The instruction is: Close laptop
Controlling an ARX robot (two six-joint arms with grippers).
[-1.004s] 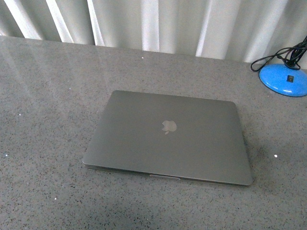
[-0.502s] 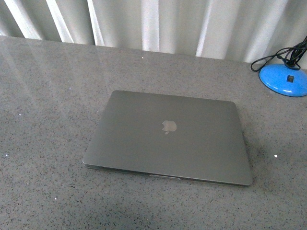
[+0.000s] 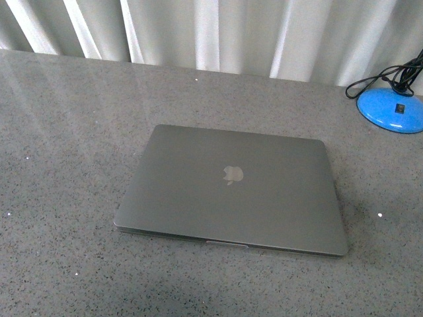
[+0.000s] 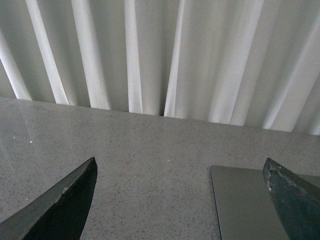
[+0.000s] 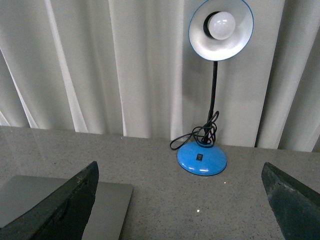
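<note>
White pleated curtains point(image 3: 264, 33) hang along the far edge of a grey speckled stone table point(image 3: 66, 132), which fills the front view. On the table, a little right of centre, lies the laptop point(image 3: 231, 188), its lid fully down and flat on its base. The lid is plain space-grey metal and carries a pale apple logo point(image 3: 232, 174) in the middle; no other writing or label can be read on it. A thin lighter strip shows at the middle of its near edge. Neither arm appears in the front view.

At the far right of the table stands a lamp with a round blue base point(image 3: 391, 111), well apart from the laptop. A small dark switch sits on top of the base, and a black cord point(image 3: 386, 78) loops beside it. The right wrist view shows the same lamp whole: blue base point(image 5: 202, 158), thin black neck, and a white-lined shade point(image 5: 220, 29) with a round bulb, set against the curtain.

The left gripper point(image 4: 182, 200) has its two dark fingers spread wide with nothing between them; one corner of the laptop point(image 4: 240, 200) lies on the table below it. The right gripper point(image 5: 182, 200) is likewise spread wide and empty, with another corner of the laptop point(image 5: 107, 207) visible under one finger.
</note>
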